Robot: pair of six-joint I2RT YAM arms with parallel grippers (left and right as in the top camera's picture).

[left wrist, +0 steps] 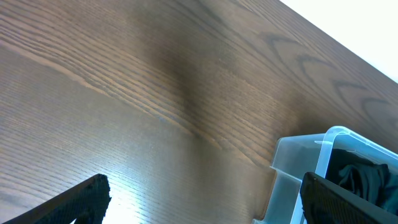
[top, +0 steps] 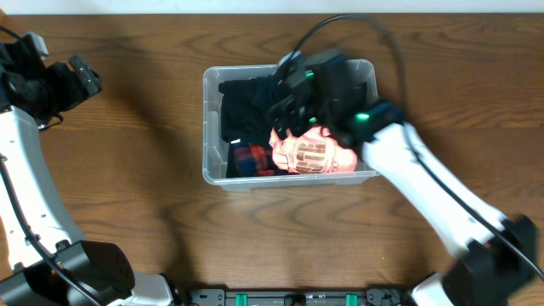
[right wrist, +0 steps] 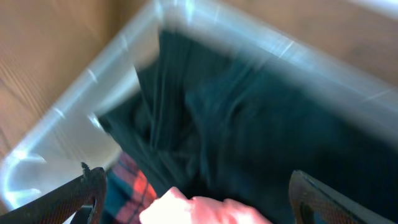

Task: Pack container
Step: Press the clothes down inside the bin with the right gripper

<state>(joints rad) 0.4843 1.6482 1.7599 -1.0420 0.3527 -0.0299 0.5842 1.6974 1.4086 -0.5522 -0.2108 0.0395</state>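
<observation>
The clear container (top: 212,127) stands at mid-table, holding dark clothing (top: 246,106), a red plaid piece (top: 252,158) and a pink striped item (top: 310,153). My right gripper (top: 289,106) moves above the bin over the clothes. In the right wrist view this gripper (right wrist: 199,200) is open, with the dark clothing (right wrist: 261,124) spread below, the plaid piece (right wrist: 132,185) by its left finger and the pink item (right wrist: 199,211) under the gap, not gripped. My left gripper (top: 83,78) is open at the far left, well away from the bin. In its own view the left gripper (left wrist: 208,205) holds nothing and the container's corner (left wrist: 298,155) shows.
Brown wooden table (top: 127,204) surrounds the bin on all sides. The right arm (top: 425,187) crosses the bin's right rim from the lower right. The left arm (top: 25,187) runs along the left edge.
</observation>
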